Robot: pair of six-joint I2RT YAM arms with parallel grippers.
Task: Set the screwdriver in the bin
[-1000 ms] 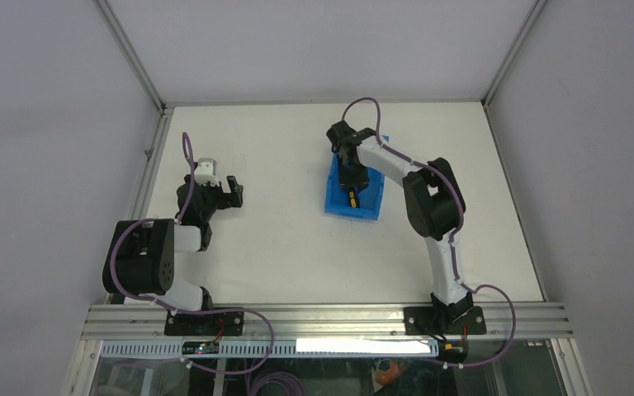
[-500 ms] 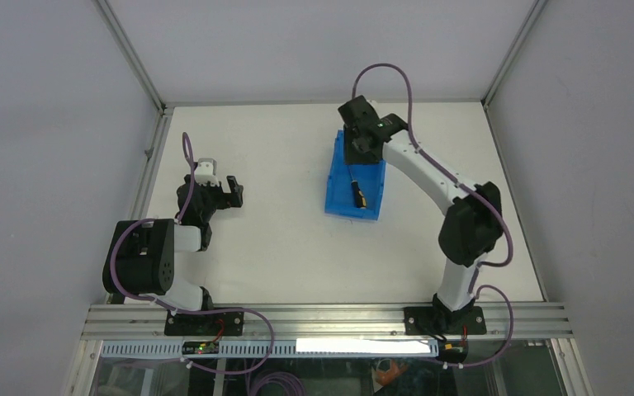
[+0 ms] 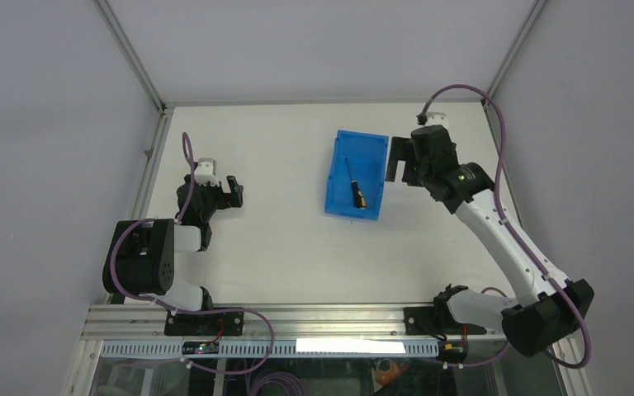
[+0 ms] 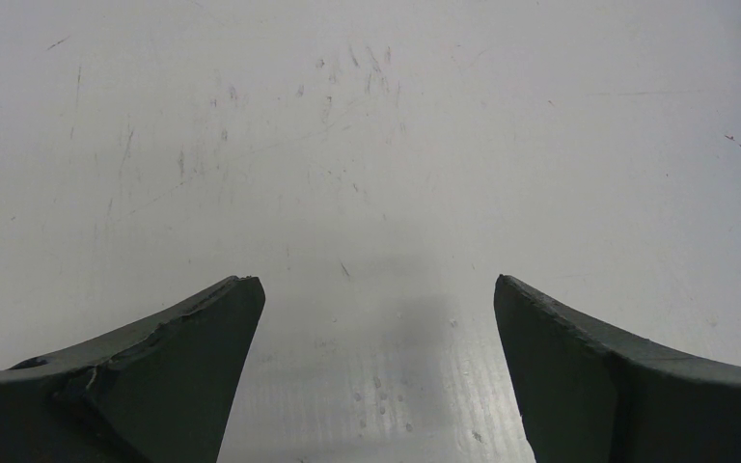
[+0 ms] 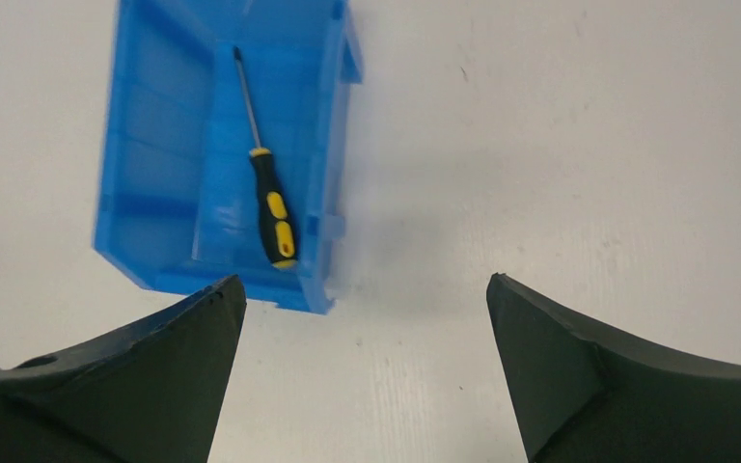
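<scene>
The blue bin (image 3: 369,157) stands at the middle back of the table. Inside it lies the screwdriver (image 3: 354,187), black-and-yellow handle toward the near wall, shaft pointing away. My right gripper (image 3: 398,161) hovers just right of the bin, open and empty. In the right wrist view the bin (image 5: 154,145) and the screwdriver (image 5: 272,207) sit upper left, beyond my right gripper (image 5: 364,280), which has only bare table between its fingers. Far to the left, my left gripper (image 3: 233,190) rests low and open; the left wrist view shows my left gripper (image 4: 375,281) over scratched table.
Metal frame rails (image 3: 136,66) run along the table's left and right back corners, with grey walls behind. A purple cable (image 3: 462,91) loops above the right wrist. The white table (image 3: 297,247) ends at the aluminium rail near the arm bases.
The right gripper opened and left the screwdriver lying in the bin. The right arm then swung up and to the right, off the bin. The left arm stayed still.
</scene>
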